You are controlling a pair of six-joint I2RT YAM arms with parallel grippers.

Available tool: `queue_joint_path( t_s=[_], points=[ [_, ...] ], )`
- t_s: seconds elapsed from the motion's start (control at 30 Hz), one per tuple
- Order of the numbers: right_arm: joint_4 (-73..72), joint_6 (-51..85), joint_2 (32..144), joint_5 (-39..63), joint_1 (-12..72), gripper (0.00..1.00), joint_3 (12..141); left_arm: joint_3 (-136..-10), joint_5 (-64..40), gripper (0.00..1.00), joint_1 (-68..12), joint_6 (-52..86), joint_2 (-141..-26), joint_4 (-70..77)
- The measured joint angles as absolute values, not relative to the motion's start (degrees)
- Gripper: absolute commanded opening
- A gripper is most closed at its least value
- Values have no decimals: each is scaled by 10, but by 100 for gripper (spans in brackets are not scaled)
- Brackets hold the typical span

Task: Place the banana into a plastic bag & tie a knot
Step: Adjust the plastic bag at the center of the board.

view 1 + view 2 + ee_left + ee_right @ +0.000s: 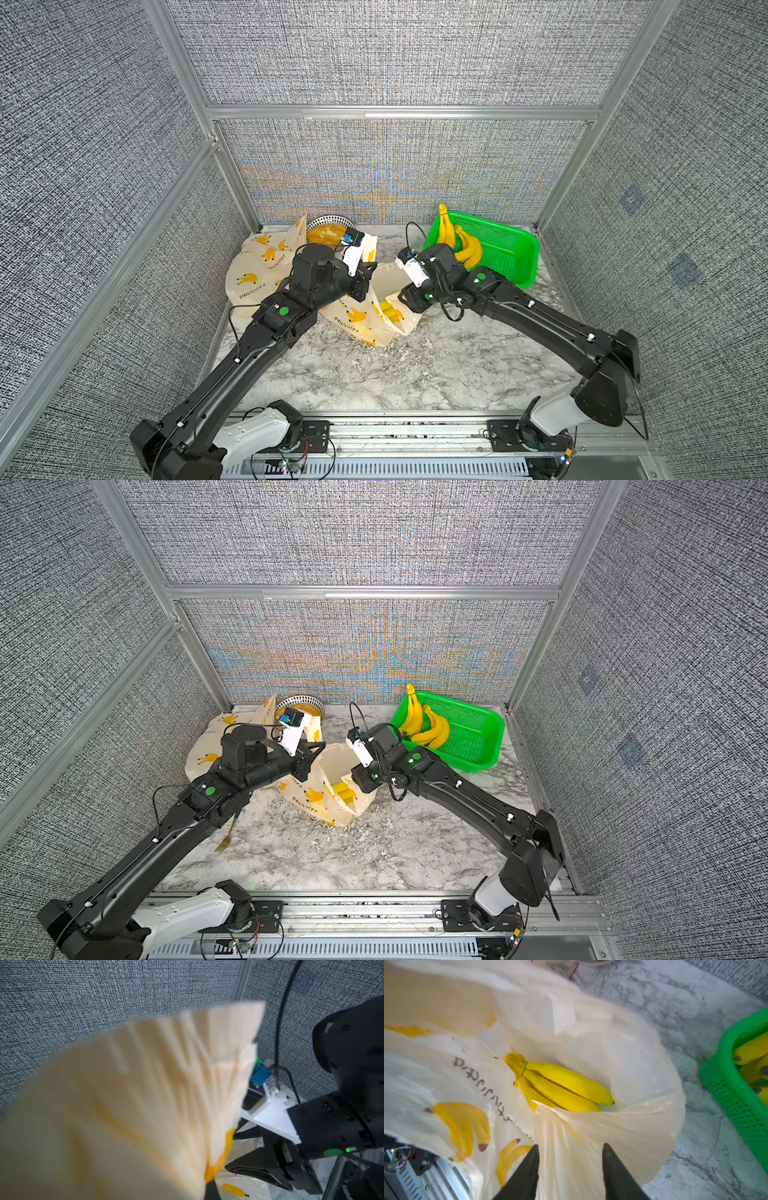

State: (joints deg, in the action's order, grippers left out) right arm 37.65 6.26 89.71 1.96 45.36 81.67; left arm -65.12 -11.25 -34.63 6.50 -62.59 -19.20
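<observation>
Plastic bag (357, 328) with banana (562, 1088) inside; green basket (511, 249) with bananas (467, 249)

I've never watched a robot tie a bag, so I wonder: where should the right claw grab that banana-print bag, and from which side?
Probably the loose rim of the plastic bag ahead of the open right gripper, approached from outside on the side opposite the left gripper. That edge stands as a thin fold the jaws can straddle, and the bananas lie deeper, clear of it.
</observation>
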Motion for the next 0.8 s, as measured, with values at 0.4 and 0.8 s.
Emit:
queue_joint_path(
  t_s=[0.4, 0.8],
  points=[
    [393, 37, 937, 39, 480, 63, 828, -631, -133, 0, -346, 75, -635, -192],
    [407, 7, 1005, -18, 494, 30, 862, -626, -115, 0, -346, 75, -625, -193]
  ],
)
